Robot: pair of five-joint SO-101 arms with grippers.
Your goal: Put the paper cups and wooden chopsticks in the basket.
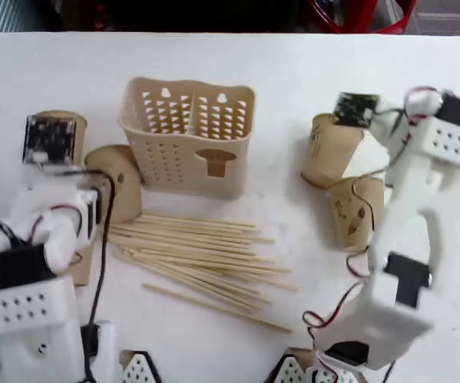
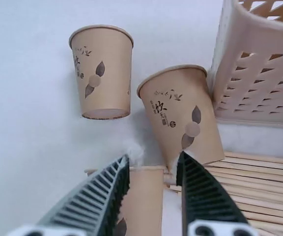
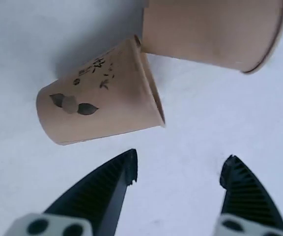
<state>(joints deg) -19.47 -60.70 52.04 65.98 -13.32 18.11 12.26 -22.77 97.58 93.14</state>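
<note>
**Basket empty so far, with five cups and all the chopsticks on the bench**

The basket [image 1: 188, 136] stands upright at the middle of the bench [image 1: 294, 72]. As far as the high view looks into it, it holds nothing. I judge the task barely begun, with every piece yet to go in.

The wooden chopsticks [image 1: 202, 259] lie in a loose sheaf on the bench just in front of the basket. A stray stick [image 1: 214, 307] lies a little apart from the sheaf, on the side away from the basket. None is lifted.

Three of the paper cups are on the left side. In the left wrist view, one cup [image 2: 102, 71] lies apart on bare bench. A second cup [image 2: 181, 118] has its rim close by the basket wall and its base at the chopsticks. A third cup [image 2: 141, 196] sits right under the left claw [image 2: 154, 157]. That claw is partly spread with nothing between its jaws, and it hangs above the third cup.

Two more cups are on the right side, apart from the basket. In the right wrist view, the tipped cup [image 3: 99, 96] lies on its side, its rim close against the other cup [image 3: 215, 32], perhaps touching it. The right claw [image 3: 181, 156] is spread wide and empty, above bare bench just beside the tipped cup.

By my reading, what remains is five cups and the whole sheaf, and neither claw has a grip on anything yet
</note>
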